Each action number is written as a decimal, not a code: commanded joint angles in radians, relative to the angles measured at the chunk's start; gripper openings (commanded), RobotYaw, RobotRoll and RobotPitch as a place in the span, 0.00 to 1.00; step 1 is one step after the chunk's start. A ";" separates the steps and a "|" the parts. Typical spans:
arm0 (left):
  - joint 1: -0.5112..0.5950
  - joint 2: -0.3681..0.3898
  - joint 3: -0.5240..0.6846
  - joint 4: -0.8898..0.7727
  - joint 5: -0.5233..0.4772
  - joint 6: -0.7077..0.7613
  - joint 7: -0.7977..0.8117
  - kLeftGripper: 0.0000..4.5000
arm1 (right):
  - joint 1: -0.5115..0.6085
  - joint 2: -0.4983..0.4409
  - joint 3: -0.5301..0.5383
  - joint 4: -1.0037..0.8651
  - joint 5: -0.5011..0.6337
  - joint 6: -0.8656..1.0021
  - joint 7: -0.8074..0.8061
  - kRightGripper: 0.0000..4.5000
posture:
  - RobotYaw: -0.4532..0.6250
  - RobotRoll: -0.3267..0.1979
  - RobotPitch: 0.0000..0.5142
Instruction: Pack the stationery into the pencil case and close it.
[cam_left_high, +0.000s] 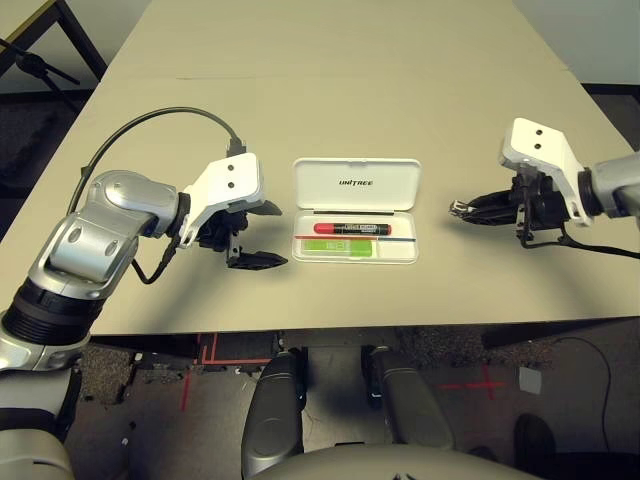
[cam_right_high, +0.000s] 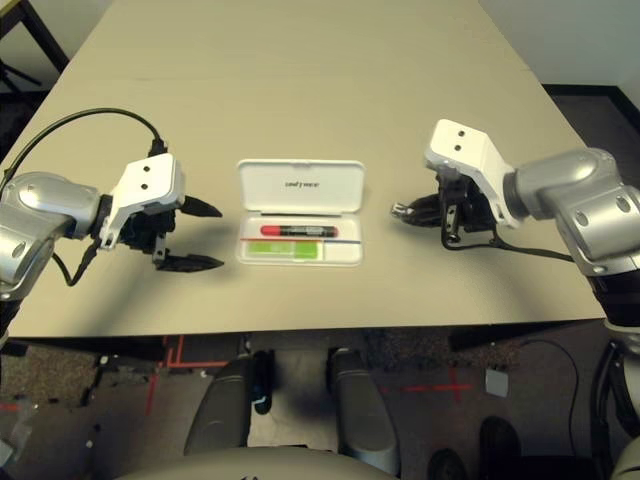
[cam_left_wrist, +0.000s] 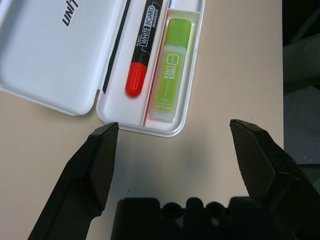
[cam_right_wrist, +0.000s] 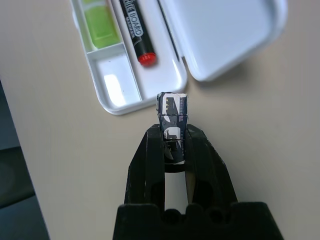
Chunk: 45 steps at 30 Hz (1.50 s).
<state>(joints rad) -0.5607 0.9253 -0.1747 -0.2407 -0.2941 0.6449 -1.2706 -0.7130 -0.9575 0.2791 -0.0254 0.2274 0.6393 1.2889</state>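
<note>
Your pencil case (cam_left_high: 356, 210) lies open on the table (cam_left_high: 330, 90) between the two arms, lid flat on the far side with its lettering facing up. In the tray the marker (cam_left_high: 352, 228) lies lengthwise with its red cap toward your left gripper, and the green highlighter (cam_left_high: 336, 246) lies just beside it on the near side. In the left wrist view the marker runs off the picture's edge, so you see only part of it.

Your left gripper (cam_left_high: 256, 236) sits just beside the case's left end, fingers spread wide with nothing between them. Your right gripper (cam_right_wrist: 173, 134) is near the case's right end, fingers pinching the small black-and-white eraser (cam_right_wrist: 172, 115). From the head camera the eraser (cam_left_high: 458, 208) is hard to make out.
</note>
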 joint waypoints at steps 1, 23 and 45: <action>0.017 0.005 0.008 0.007 -0.014 -0.010 -0.004 1.00 | -0.033 0.042 0.066 0.019 -0.047 -0.029 0.024 0.06 | 0.40 0.62 0.37; -0.006 -0.029 0.012 0.017 -0.014 -0.025 0.023 1.00 | -0.053 0.218 0.172 0.069 -0.192 -0.128 0.067 0.06 | 0.43 0.62 0.35; -0.057 -0.050 -0.004 0.071 0.008 -0.026 0.033 1.00 | -0.027 0.231 0.156 0.037 -0.166 -0.087 0.090 0.99 | 0.41 0.62 0.37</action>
<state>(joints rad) -0.6113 0.8771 -0.1693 -0.1797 -0.2923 0.6218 -1.2394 -0.7406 -0.7284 0.4455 0.0299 0.0481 0.5431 1.3736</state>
